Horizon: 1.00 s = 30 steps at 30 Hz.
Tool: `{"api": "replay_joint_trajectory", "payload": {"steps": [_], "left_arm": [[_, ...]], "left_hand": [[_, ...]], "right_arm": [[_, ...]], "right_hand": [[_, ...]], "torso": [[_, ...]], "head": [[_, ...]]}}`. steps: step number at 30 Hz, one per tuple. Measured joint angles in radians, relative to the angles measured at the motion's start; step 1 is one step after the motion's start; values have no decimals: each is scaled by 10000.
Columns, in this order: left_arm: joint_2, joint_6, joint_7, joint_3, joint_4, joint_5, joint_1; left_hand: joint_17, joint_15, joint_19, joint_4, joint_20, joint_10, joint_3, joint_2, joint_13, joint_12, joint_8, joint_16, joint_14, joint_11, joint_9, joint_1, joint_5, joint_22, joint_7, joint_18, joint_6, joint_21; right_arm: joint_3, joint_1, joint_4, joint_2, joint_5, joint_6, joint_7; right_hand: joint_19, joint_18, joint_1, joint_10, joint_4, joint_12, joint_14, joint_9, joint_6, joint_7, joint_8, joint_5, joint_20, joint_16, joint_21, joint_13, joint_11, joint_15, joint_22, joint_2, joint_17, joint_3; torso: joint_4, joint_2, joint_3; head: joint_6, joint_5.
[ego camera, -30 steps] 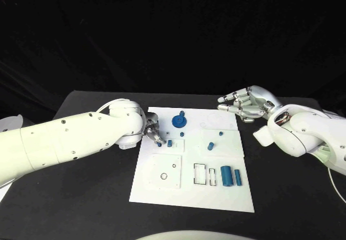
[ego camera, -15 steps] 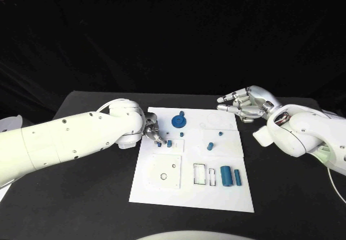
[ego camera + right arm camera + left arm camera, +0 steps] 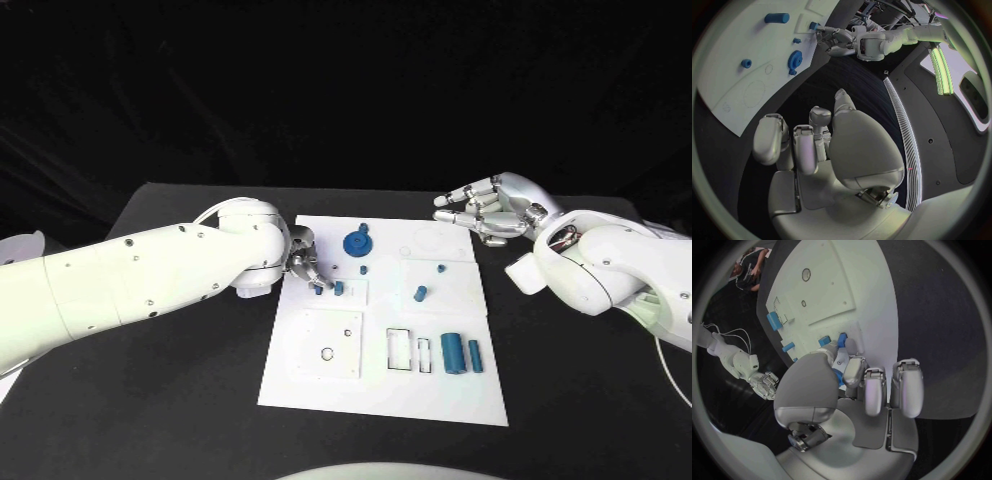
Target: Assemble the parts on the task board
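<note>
At nine o'clock on the task board, the left hand pinches a blue peg. At two o'clock, the right hand hovers off-board, fingers curled, holding nothing.

The white task board lies flat in the middle of the black table, marked with black-outlined slots and small holes. A blue gear sits near its far edge, small blue pegs stand left of centre with another further right, and two blue cylinders lie side by side near its right edge.
</note>
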Motion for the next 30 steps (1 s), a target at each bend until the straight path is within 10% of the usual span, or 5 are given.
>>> {"api": "replay_joint_trajectory", "payload": {"steps": [23,27,30], "left_arm": [[-724,-921,-32,121,601,468,-66],[-827,-1725,289,130,584,1149,-61],[-849,-2346,816,130,497,1955,-58]], "left_hand": [[-1,-71,0,72,0,-151,-887,275,-328,-324,-115,0,0,18,46,-830,-1,0,75,0,-231,-418],[-2,150,-85,39,84,-1777,-1311,293,-2731,-2809,-584,-245,3,323,-238,-917,-1,-84,428,480,-1085,-2470],[-2,470,-925,55,370,-3090,-1951,275,-4070,-4342,-907,-1511,4,688,-602,-899,45,-1962,807,1015,-1744,-5275]], "right_arm": [[0,-1,-68,27,-1,7,-1],[0,-2,-78,28,-1,8,-1],[0,-2,-82,24,-2,9,-1]], "right_hand": [[0,0,1,0,0,0,0,0,0,0,0,0,0,0,0,-21,0,0,-20,-1,7,0],[0,0,1,0,0,0,0,0,0,0,0,0,0,0,0,-21,0,0,-20,-1,7,1],[0,0,1,0,0,0,0,0,0,0,0,0,0,0,0,-20,0,0,-20,-1,6,1]], "torso": [[13,-2,-1],[13,-6,3],[13,-6,7]], "head": [[32,-33],[36,-32],[48,-35]]}}
